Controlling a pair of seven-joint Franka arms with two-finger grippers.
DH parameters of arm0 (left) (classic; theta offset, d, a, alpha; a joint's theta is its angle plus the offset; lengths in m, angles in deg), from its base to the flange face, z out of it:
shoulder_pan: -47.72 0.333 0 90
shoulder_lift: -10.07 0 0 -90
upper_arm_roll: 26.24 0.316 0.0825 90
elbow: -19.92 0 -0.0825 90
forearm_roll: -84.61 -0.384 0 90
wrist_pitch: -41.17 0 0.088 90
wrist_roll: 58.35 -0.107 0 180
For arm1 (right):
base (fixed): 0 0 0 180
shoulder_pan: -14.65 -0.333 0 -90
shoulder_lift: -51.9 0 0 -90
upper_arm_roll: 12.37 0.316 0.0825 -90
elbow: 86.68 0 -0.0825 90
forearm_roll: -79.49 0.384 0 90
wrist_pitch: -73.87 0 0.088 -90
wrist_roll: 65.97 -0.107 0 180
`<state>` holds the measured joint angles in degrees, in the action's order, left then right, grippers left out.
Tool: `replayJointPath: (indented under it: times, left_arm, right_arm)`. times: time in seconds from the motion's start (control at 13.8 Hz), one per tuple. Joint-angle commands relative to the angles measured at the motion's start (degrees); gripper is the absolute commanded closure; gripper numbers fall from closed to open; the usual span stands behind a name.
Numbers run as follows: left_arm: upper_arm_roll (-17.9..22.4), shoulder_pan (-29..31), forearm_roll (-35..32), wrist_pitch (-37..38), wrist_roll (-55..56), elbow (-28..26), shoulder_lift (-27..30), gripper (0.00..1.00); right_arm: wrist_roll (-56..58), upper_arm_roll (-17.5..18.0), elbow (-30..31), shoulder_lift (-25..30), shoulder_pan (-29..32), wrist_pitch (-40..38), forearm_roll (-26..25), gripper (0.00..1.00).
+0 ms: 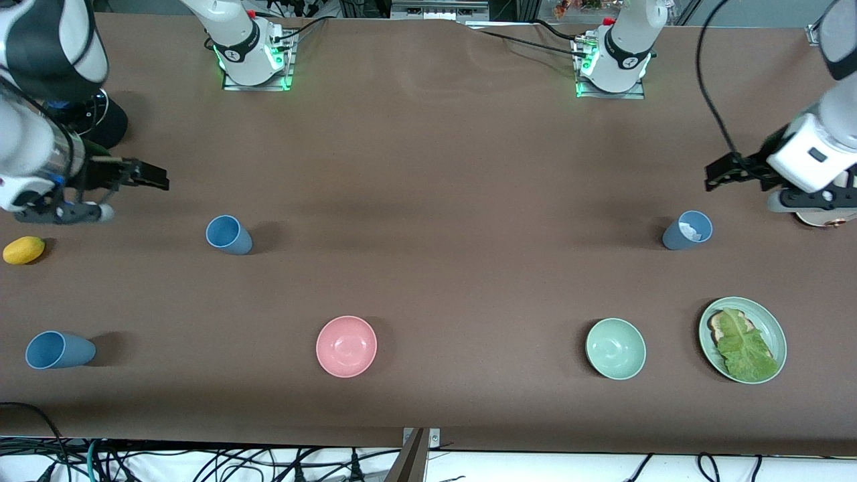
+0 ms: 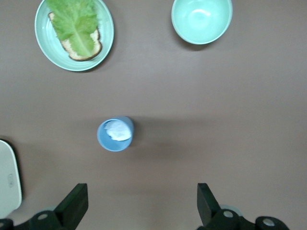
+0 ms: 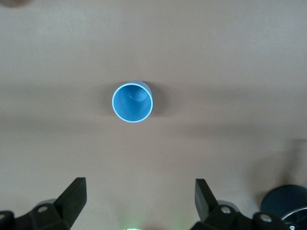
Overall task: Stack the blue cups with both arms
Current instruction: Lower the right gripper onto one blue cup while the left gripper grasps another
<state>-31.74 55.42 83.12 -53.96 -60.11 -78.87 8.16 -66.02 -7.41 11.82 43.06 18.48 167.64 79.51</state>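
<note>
In the front view, three blue cups stand upright and well apart: one [image 1: 228,234] in the middle-left of the frame, one [image 1: 57,350] at the lower left, and a greyer cup [image 1: 688,230] holding a white scrap at the right. A yellow lemon [image 1: 23,250] lies at the left edge; a pink bowl [image 1: 346,346], a green bowl [image 1: 615,349] and a green plate [image 1: 776,335] of lettuce line the lower band. The right gripper [image 1: 150,177] hangs at the upper left, the left gripper [image 1: 720,175] at the upper right, bare brown table [image 1: 428,201] between. The left wrist view shows spread, empty fingers [image 2: 72,206] low in frame, the greyer cup [image 2: 115,134] centred above them. The right wrist view shows wide, empty fingers [image 3: 72,199] below a cup [image 3: 133,102].
</note>
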Motion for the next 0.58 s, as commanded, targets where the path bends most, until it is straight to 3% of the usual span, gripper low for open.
replayJointPath:
  times: [0.0, 0.29, 0.51]
  left_arm:
    - [-0.1, 5.8, 0.3, -2.5, -6.5, -2.5, -1.1, 0.00]
    - [-0.2, 10.5, 0.4, -15.8, -11.1, -11.7, -1.8, 0.00]
    - [-0.2, 10.9, 0.4, -29.3, -12.7, -21.8, -2.0, 0.00]
  right_arm:
    - [0.3, 0.6, -0.8, -6.3, 1.2, 1.5, -0.8, 0.00]
    - [0.1, -0.6, 6.1, -11.2, 1.3, 13.9, -1.1, 0.00]
    - [-0.3, -0.7, 5.7, -15.2, 1.4, 15.2, -1.0, 0.00]
